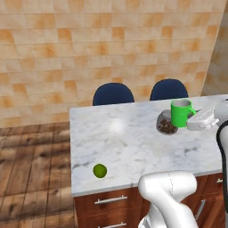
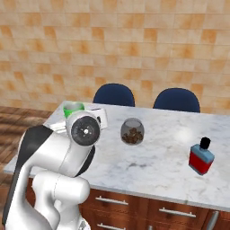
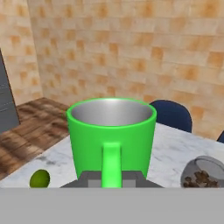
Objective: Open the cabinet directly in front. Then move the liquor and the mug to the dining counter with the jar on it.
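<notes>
1. The bright green loop-handled mug (image 3: 111,140) is showing a pale grey inside.
2. The white-grey veined marble desk (image 1: 120,142) is sitting over reddish-brown wooden drawers (image 2: 179,211) with silver bar handles.
3. The rounded clear glass jar (image 2: 132,131) is showing brown contents.
4. The red square liquor bottle (image 2: 201,157) is wearing a black cap.
5. The small round green fruit (image 1: 99,170) is looking yellowish-green.
6. Two dark blue chair backs (image 1: 113,95) are standing against an orange-and-beige tiled wall (image 1: 89,49).

Even, bright rendered lighting; no strong cast shadows.
A soft pale glare patch sits on the marble bench (image 1: 116,127) in both base views. Faint shade darkens the bench beneath the jar (image 2: 132,131). The mug (image 3: 111,139) fills the hand view, sharp and slightly enlarged by closeness. Wall tiles look mildly soft and low-resolution throughout; no edge distortion is noticeable.
</notes>
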You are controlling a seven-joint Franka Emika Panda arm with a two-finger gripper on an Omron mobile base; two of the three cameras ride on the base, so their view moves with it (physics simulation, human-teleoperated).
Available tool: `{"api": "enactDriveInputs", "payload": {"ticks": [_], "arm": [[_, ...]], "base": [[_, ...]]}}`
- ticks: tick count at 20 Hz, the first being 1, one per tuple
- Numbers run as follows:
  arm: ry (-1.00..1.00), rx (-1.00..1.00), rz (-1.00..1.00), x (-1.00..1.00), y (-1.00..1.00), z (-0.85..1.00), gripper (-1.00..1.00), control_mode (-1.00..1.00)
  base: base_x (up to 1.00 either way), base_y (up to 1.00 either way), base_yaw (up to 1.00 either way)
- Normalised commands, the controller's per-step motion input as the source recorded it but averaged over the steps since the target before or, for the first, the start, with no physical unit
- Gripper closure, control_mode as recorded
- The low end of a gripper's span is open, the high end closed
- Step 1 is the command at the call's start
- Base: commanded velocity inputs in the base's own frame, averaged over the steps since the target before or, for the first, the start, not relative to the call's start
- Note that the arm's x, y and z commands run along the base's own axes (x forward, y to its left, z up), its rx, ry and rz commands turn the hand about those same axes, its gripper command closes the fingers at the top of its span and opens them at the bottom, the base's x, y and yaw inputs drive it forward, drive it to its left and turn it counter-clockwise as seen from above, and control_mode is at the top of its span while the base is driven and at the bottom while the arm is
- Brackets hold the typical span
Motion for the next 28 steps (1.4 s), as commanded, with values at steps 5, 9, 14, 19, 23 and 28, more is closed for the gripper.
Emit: {"api": "enactDriveInputs", "payload": {"ticks": [5,9,14,19,23,28], "arm": [[0.01,0.00,0.17,0.00,0.00,-0.43,1.00,-1.00],[0.00,0.00,0.15,0.00,-0.01,-0.53,1.00,-1.00],[-0.01,0.00,0.16,0.00,-0.05,-0.61,1.00,-1.00],[-0.05,0.00,0.16,0.00,-0.11,-0.57,1.00,-1.00],[-0.11,0.00,0.13,0.00,-0.13,-0.55,1.00,-1.00],[-0.15,0.00,0.10,0.07,-0.07,-0.55,1.00,-1.00]], "base": [[0.00,0.00,0.00],[0.00,0.00,0.00],[0.00,0.00,0.00],[0.00,0.00,0.00],[0.00,0.00,0.00],[0.00,0.00,0.00]]}}
